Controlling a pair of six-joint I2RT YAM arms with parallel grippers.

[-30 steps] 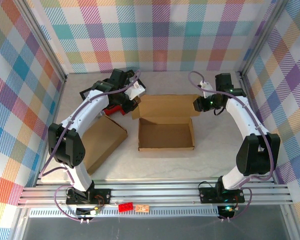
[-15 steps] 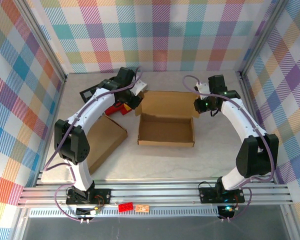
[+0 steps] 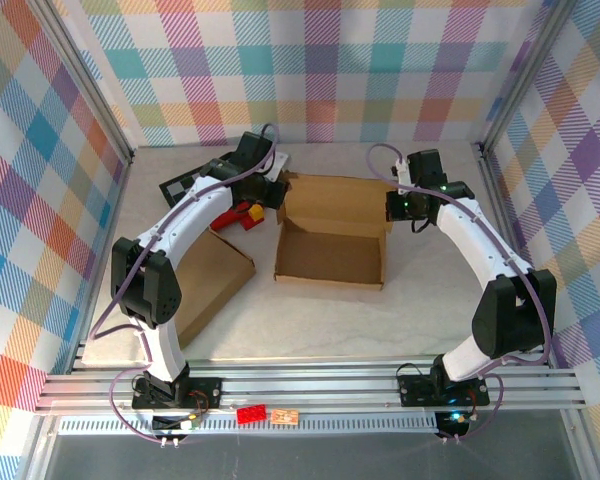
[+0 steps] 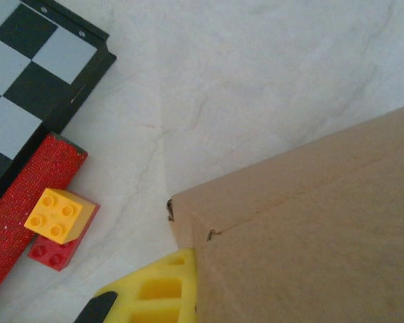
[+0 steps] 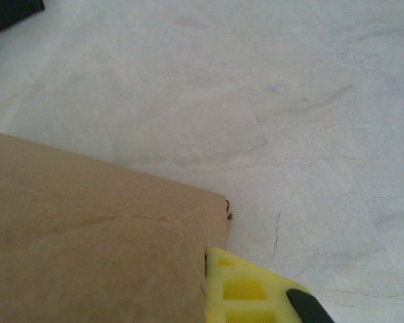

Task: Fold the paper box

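Note:
The paper box (image 3: pixel 330 258) is a brown cardboard tray in the middle of the table, with its lid flap (image 3: pixel 336 205) standing up at the back. My left gripper (image 3: pixel 278 192) is at the flap's left corner. In the left wrist view one yellow finger (image 4: pixel 155 289) lies against the cardboard (image 4: pixel 310 235), which hides the other finger. My right gripper (image 3: pixel 392 206) is at the flap's right corner. Its yellow finger (image 5: pixel 249 293) presses the cardboard's (image 5: pixel 94 249) edge in the same way. Both grippers are shut on the flap.
A flat cardboard sheet (image 3: pixel 212 282) lies left of the box. Behind it are a black-and-white chequered board (image 4: pixel 27 74), a red glitter strip (image 4: pixel 23 208) and a yellow brick (image 4: pixel 57 214) on a red brick (image 4: pixel 48 256). Plaid walls enclose the table.
The right gripper has closed on the flap's right corner. The left gripper slid right onto the left corner, uncovering the bricks. The box has shifted a little toward the back.

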